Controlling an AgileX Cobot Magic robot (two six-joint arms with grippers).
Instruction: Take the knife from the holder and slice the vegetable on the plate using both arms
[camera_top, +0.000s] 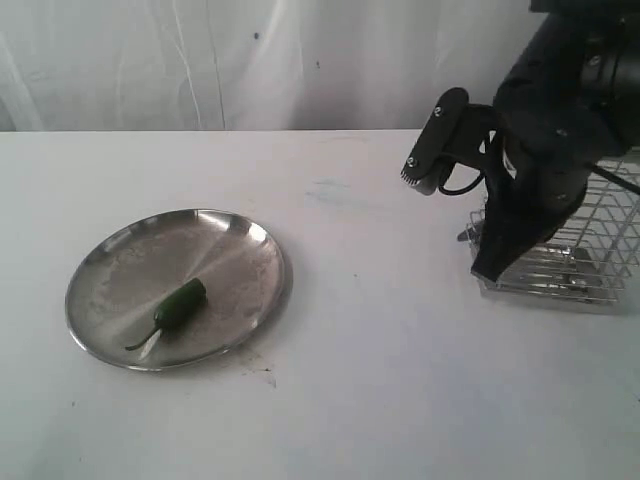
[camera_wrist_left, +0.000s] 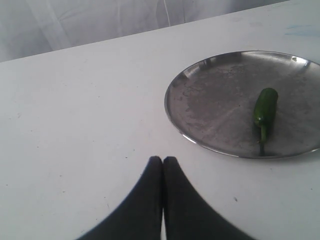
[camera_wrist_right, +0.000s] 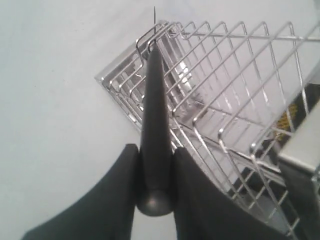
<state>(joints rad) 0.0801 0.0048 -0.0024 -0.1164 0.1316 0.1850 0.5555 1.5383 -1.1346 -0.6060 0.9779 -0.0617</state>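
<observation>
The steel plate (camera_top: 110, 260) lies at the left of the white table with the green vegetable (camera_top: 181, 304) on it, stem toward the front. In the left wrist view my left gripper (camera_wrist_left: 163, 160) is shut and empty, hovering over bare table short of the plate (camera_wrist_left: 210, 100) and vegetable (camera_wrist_left: 265, 107). At the right, my right gripper (camera_top: 497, 262) hangs at the wire holder (camera_top: 600, 250). Seen from the right wrist, the right gripper (camera_wrist_right: 155, 150) is shut on the black handle of the knife (camera_wrist_right: 154, 100), whose point reaches the holder's (camera_wrist_right: 225, 75) corner.
The right arm's wrist and camera block (camera_top: 435, 140) jut out left of the holder. A white curtain (camera_top: 200, 60) backs the table. White tabletop (camera_top: 380, 330) stretches between plate and holder. The left arm does not show in the exterior view.
</observation>
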